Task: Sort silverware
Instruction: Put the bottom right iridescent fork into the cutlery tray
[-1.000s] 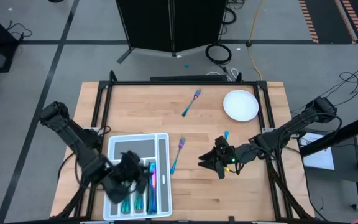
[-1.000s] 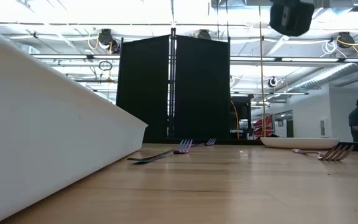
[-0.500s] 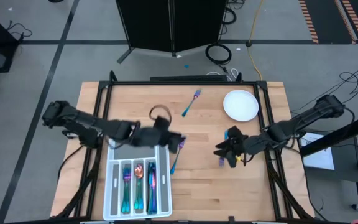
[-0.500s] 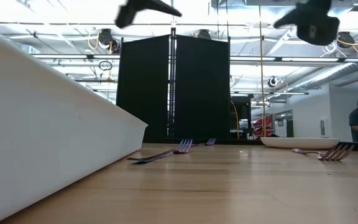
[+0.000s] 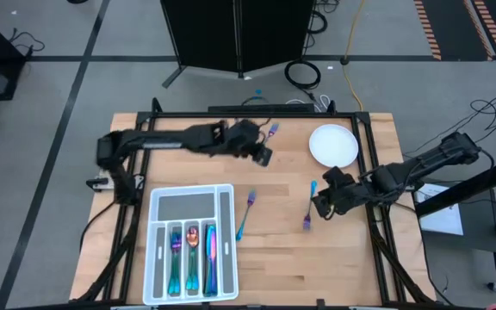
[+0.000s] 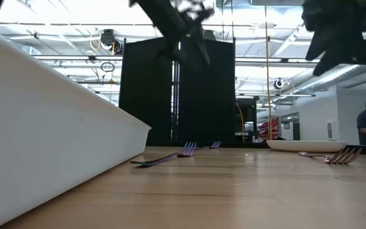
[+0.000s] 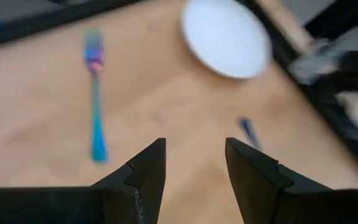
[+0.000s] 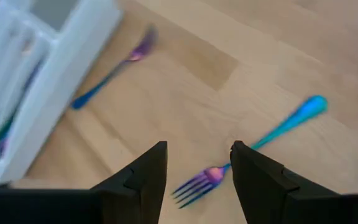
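On the table's left, toward the near edge, a white tray (image 5: 164, 203) is set, and about four pieces of silverware are lying in its lengthwise slots; the wide crosswise slot at its far end is seen bare. Three forks are counted loose on the wood. The fork beside the tray (image 5: 246, 214) lies just off its right wall, with its purple tines toward the far side. The fork at the far edge (image 5: 268, 138) is partly covered by the left gripper (image 5: 262, 155), which hangs above it with its fingers spread and nothing between them; in the left wrist view that same fork (image 7: 95, 99) is seen ahead of the open fingers. The fork in front of the right gripper (image 5: 309, 205) lies farther right, with its teal handle toward the plate (image 5: 334, 145) and its tines toward the near edge. One plate is counted, with nothing on it. The right gripper (image 5: 325, 196) is held just beside that fork, its fingers likewise spread and holding nothing.

The step in hand is judged to be a reach for the next loose piece, the sorting being partly done. A descent over a fork's handle, with the fingers set across it, is called for next, then a lift and a carry to the tray.
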{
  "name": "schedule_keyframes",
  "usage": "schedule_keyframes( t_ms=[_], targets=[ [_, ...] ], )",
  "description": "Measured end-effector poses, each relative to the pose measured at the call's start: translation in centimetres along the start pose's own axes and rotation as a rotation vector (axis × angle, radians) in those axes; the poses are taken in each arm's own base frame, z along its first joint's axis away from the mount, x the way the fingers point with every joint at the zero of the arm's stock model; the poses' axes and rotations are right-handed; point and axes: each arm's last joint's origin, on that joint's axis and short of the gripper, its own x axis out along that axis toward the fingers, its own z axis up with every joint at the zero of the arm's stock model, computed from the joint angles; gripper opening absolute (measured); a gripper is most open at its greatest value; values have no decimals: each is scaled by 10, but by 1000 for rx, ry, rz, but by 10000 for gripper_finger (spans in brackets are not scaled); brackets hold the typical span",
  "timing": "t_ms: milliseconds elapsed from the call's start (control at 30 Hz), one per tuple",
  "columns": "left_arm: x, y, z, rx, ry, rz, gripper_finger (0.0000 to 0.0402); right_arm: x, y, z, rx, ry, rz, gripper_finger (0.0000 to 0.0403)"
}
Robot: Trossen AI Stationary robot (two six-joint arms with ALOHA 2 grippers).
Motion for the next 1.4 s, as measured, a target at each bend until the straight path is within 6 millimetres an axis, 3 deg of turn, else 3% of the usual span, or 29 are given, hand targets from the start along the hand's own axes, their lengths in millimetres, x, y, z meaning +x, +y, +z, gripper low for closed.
schedule_keyframes(
  t_ms=[200, 400, 533, 600, 900, 1300, 1400],
  targets=[
    [68, 36, 28, 142, 85, 92, 166, 15, 1, 2, 119, 6, -68, 162],
    [134, 76, 35, 99, 161, 213, 166, 16, 1, 6, 229, 12, -58, 162],
    [162, 95, 32, 73, 238, 259, 166, 16, 1, 7, 268, 27, -54, 162],
    [163, 96, 31, 107, 246, 328, 166, 16, 0, 7, 282, 32, -55, 162],
    [161, 89, 36, 251, 240, 301, 166, 18, -1, 12, 318, 14, -64, 162],
    [161, 87, 34, 292, 296, 209, 166, 21, -5, 23, 311, -12, -68, 162],
    [151, 83, 40, 287, 337, 199, 166, 21, -5, 23, 310, -13, -70, 162]
  ],
)
